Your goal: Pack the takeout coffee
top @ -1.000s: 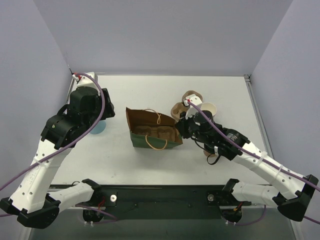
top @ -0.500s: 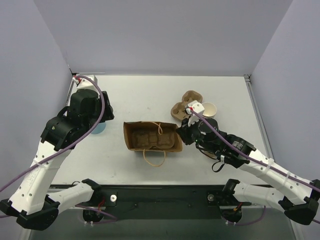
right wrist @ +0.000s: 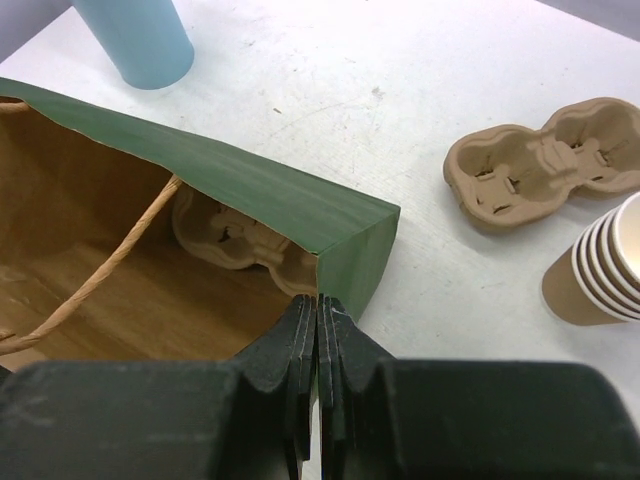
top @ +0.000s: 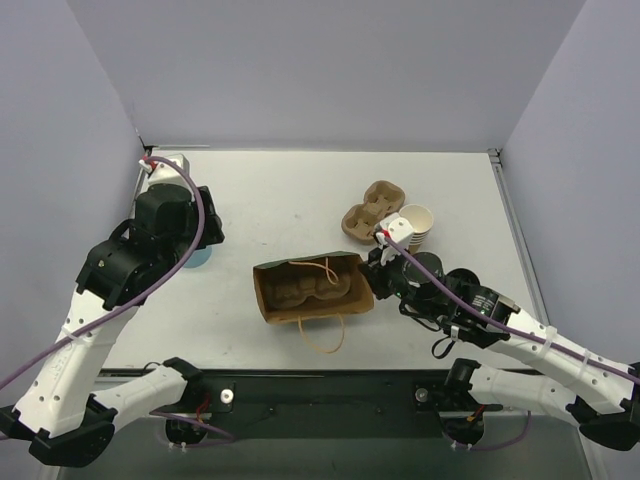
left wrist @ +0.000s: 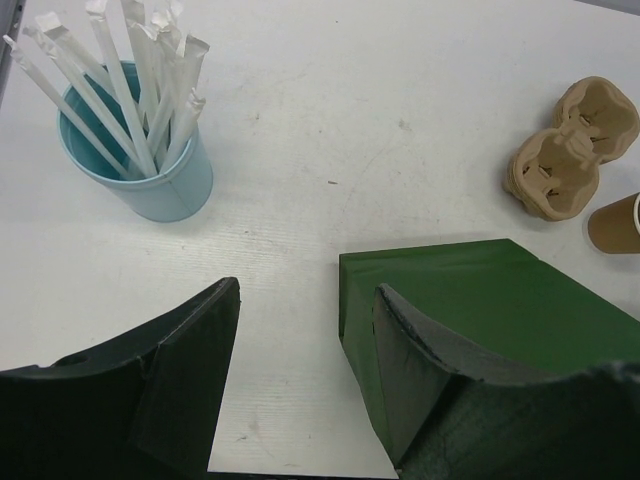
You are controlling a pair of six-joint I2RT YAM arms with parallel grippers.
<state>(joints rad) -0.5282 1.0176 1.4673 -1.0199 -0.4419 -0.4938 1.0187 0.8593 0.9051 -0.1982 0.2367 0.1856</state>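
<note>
The takeout coffee things are in view. A green paper bag (top: pixel 310 292) with a brown inside lies mid-table, its mouth facing up. A moulded cup carrier (right wrist: pixel 240 245) sits inside it. My right gripper (right wrist: pixel 318 300) is shut on the bag's rim at its right corner (top: pixel 372 275). My left gripper (left wrist: pixel 307 290) hangs open over bare table just left of the bag (left wrist: pixel 480 300), with nothing between its fingers.
A second cup carrier (top: pixel 372 208) lies at the back right, and a stack of unlidded tan cups (top: pixel 415 225) stands beside it. A light blue cup of wrapped straws (left wrist: pixel 140 150) stands at the left, under my left arm.
My right gripper has drawn the bag toward the near edge and slightly right, and the bag has tipped so its brown inside faces up. The left arm has barely shifted.
</note>
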